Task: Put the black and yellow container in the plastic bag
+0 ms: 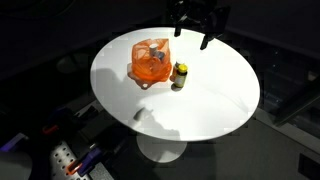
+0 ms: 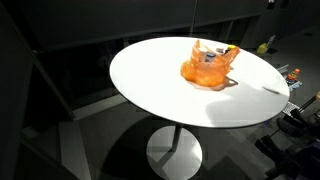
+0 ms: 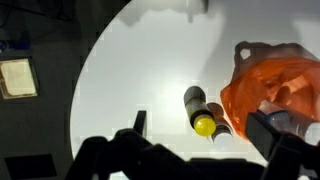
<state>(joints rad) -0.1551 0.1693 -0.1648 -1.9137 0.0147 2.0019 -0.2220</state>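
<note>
The black container with a yellow cap (image 1: 181, 75) stands upright on the round white table (image 1: 215, 115), just beside the crumpled orange plastic bag (image 1: 150, 62). My gripper (image 1: 192, 35) hangs open and empty in the air above the table's far edge, apart from both. In the wrist view the container (image 3: 200, 110) shows below, between my spread fingers (image 3: 205, 138), with the bag (image 3: 268, 85) to its right. In an exterior view the bag (image 2: 208, 66) hides most of the container (image 2: 231, 50).
The table (image 2: 160, 80) stands on a single pedestal (image 2: 174, 155) in a dark room. Clutter lies on the floor beside it (image 1: 65, 160), and small items sit past the table's edge (image 2: 292, 76).
</note>
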